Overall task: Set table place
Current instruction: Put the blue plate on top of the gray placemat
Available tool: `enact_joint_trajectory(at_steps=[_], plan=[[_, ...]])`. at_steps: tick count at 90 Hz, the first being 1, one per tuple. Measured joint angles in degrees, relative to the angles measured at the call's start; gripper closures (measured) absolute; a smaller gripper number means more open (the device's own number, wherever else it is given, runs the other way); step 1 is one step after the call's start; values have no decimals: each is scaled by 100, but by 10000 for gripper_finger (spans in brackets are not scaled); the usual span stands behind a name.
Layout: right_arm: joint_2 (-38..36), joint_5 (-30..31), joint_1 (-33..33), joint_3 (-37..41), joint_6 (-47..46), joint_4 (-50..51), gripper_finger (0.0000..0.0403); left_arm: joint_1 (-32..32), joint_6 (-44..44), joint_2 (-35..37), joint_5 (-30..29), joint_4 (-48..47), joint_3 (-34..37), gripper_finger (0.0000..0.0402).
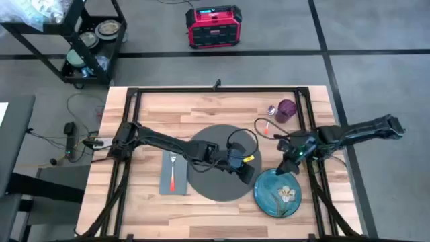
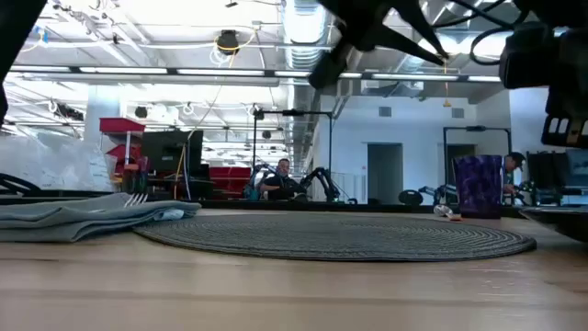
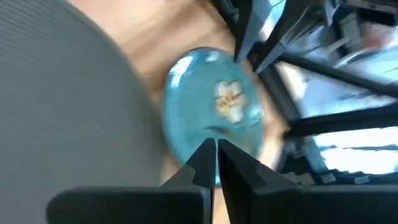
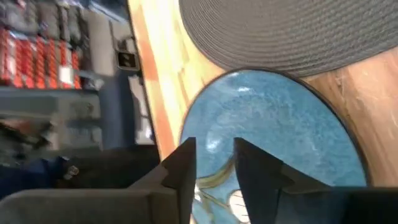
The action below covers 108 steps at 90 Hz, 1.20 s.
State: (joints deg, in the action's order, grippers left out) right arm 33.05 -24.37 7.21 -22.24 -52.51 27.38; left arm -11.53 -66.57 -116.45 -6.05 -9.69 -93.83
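The blue-green plate (image 1: 277,193) lies at the table's near right, its left rim at the edge of the round grey mat (image 1: 211,161). My left gripper (image 1: 247,176) reaches across the mat, and its shut fingertips (image 3: 216,144) are high above the mat's right part. My right gripper (image 1: 289,168) is open a little over the far part of the plate (image 4: 280,124). Left of the mat, the orange-handled fork (image 1: 173,168) lies on the grey napkin (image 1: 173,176). At the far right are the spoon (image 1: 265,126) and the purple cup (image 1: 287,109). My left gripper's shut fingertips hang well above the table, short of the plate's rim (image 3: 208,134) on the side toward the mat, coming slanting down from the table's left. They do not touch the rim. My right gripper touches nothing that shows.
Black frame bars (image 1: 312,134) run along the table's right and left sides. On the floor beyond the far edge are a red box (image 1: 213,27) and, to the left, a black cart (image 1: 87,40). Bare wood lies near the mat's front edge.
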Motion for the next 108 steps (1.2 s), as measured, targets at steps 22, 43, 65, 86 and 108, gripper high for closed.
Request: enact_joint_trajectory(at_steps=[22, 43, 65, 86, 108], plan=[[-647, 213, -161, 0, -234, 117, 285, 2, -697, -43, 14, 1036, 761, 402], [-770, 212, -299, -73, -254, 197, 284, -28, -787, -1100, 1062, 1391, -188, 402], [-762, 277, -431, -649, 256, 1279, 284, 69, -312, -1846, 1776, -488, -1481, 402], [-764, 473, -514, -879, 545, 1802, 284, 92, -287, -1903, 1780, -916, -1524, 395], [-762, 499, -512, -879, 549, 1812, 284, 150, -288, -1888, 1775, -880, -1531, 337]])
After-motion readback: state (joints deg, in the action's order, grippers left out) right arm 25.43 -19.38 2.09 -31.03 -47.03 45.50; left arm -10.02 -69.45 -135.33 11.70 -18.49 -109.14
